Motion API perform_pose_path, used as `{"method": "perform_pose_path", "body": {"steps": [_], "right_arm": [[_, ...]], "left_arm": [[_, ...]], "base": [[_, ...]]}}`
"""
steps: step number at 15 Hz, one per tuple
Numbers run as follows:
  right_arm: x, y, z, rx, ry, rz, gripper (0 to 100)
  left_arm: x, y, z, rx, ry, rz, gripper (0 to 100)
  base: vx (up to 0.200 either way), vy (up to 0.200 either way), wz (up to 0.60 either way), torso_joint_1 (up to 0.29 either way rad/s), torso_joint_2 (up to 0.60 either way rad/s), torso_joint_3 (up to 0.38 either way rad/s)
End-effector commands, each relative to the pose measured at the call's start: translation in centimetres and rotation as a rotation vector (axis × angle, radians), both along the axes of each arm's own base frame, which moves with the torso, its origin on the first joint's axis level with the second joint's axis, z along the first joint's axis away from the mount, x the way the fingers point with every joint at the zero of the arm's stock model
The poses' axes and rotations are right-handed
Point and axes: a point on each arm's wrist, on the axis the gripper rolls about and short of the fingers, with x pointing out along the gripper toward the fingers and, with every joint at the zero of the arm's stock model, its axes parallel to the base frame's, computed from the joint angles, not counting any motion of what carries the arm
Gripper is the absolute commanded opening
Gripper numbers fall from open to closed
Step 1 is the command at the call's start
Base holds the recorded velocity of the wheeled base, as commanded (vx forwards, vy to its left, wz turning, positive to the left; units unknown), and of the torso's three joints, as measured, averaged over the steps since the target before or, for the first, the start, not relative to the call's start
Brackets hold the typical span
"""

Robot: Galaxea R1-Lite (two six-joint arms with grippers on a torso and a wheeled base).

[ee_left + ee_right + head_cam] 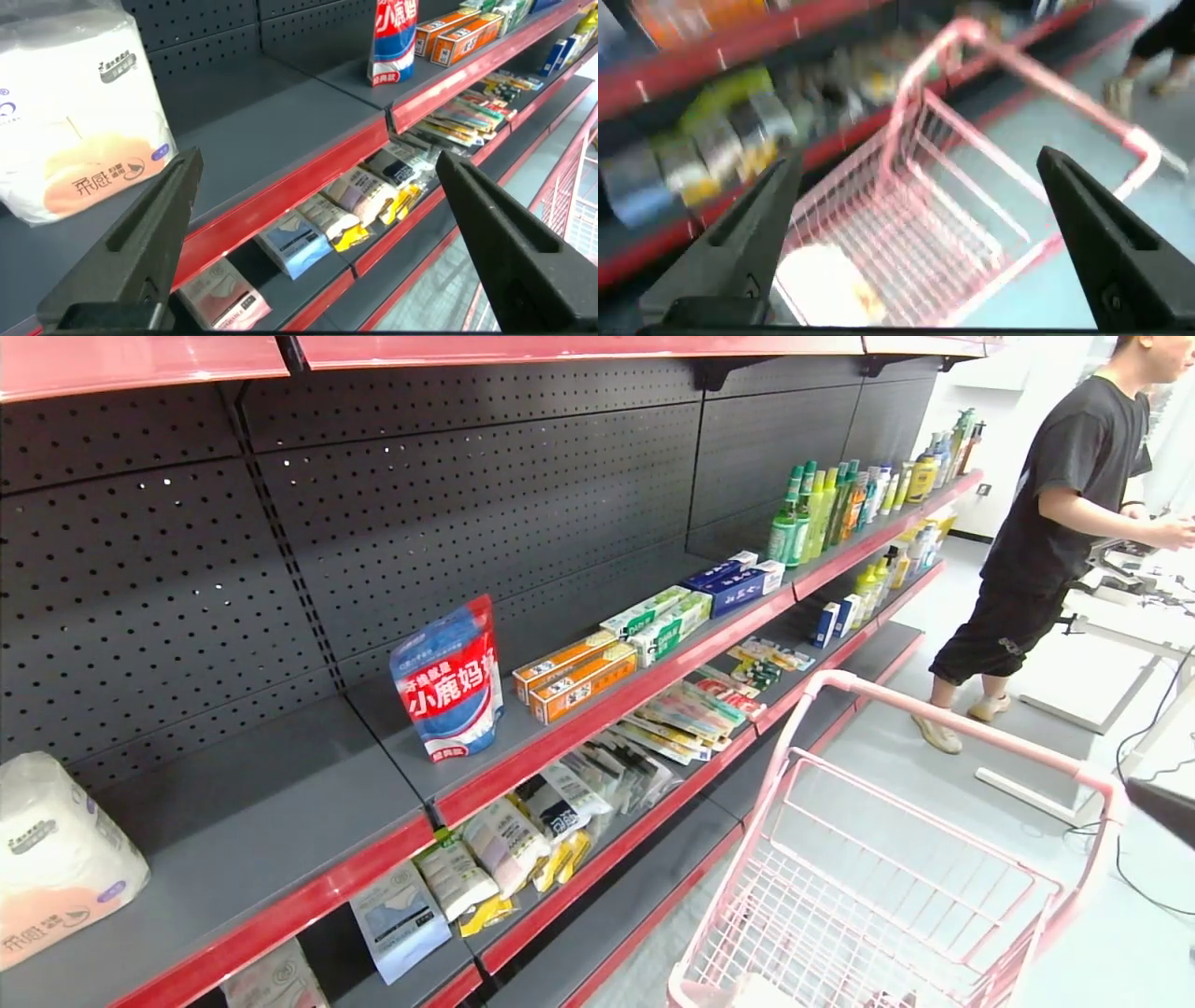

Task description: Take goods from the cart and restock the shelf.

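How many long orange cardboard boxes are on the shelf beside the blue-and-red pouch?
2. Both long orange cardboard boxes lie side by side right of the standing blue-and-red pouch: one nearer the shelf's red front edge, one behind it. Others could be hidden farther back.

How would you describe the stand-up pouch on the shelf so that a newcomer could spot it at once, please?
On the dark shelf with red front edges, take the level with the white paper pack at its near end. Further along, the pouch stands just before the orange boxes. It is the only upright soft bag there, blue with a red panel.
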Motion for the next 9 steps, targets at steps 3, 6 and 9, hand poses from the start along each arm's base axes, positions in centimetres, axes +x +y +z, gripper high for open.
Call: {"method": "perform_pose_path", "body": {"steps": [3,6,9], "right_arm": [[9.8,2.5,-5.7,-0.175,0.564,0.186,100],[11.9,5.8,-9.0,-0.265,0.707,0.360,100],[12.7,7.7,-12.1,-0.319,0.838,0.420,100]], "left_arm": [[0.0,0.0,0.0,0.001,0.001,0.000,100],[0.0,0.0,0.0,0.001,-0.001,0.000,100],[0.0,0.0,0.0,0.001,0.001,0.000,100]], "base": [[0.000,0.000,0.00,0.000,0.00,0.000],[0.000,0.000,0.00,0.000,0.00,0.000],[0.000,0.000,0.00,0.000,0.00,0.000]]}}
